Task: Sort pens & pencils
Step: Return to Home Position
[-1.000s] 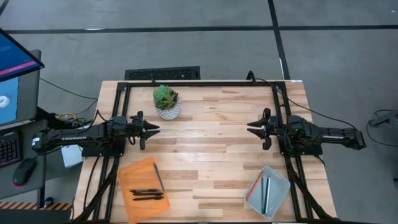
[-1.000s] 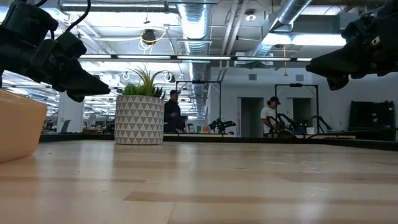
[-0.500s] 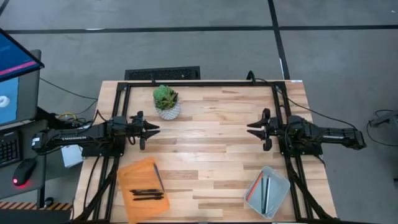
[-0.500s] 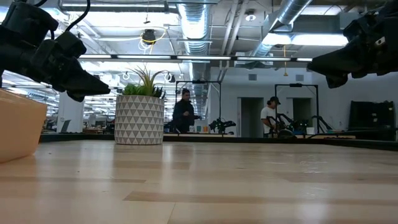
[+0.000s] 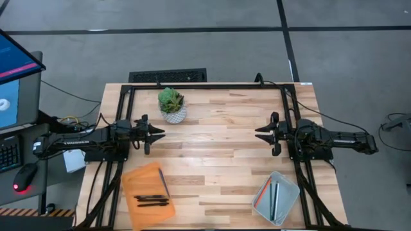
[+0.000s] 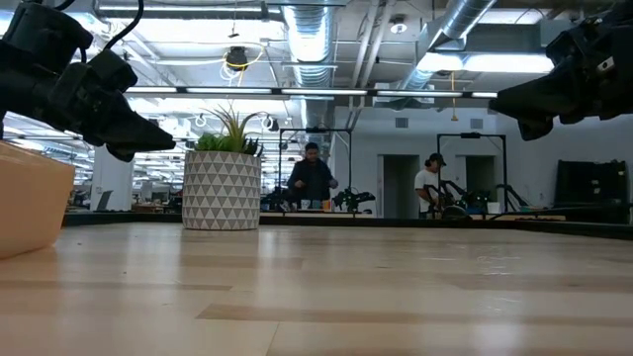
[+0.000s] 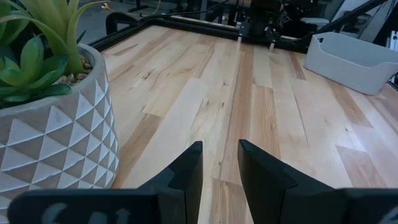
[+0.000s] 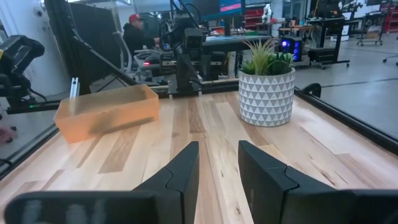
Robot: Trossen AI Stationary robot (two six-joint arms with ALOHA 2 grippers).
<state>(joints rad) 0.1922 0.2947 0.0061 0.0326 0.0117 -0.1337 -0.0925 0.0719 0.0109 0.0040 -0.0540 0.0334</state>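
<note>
The pens (image 5: 153,200), slim black sticks, lie in an orange tray (image 5: 146,190) near the table's front left; another dark stick (image 5: 164,183) lies slanted beside them. The pencils (image 5: 272,199), an orange one (image 5: 262,191) and thin green and grey ones, lie in a pale grey tray (image 5: 286,190) at the front right. My left gripper (image 5: 159,133) hovers open over the table's left side, pointing toward the middle. My right gripper (image 5: 258,133) hovers open over the right side, facing it. Neither has anything between its fingers (image 7: 186,177) (image 8: 181,171).
A potted plant (image 5: 172,106) in a white patterned pot (image 6: 222,190) stands at the far left, close beside my left gripper. A black frame (image 5: 205,85) runs along the table's far and side edges. Bare wood (image 5: 209,147) lies between the grippers. People stand in the room behind.
Both arms and everything on the table have kept still. A person in the room beyond the table has walked toward the right in the low view.
</note>
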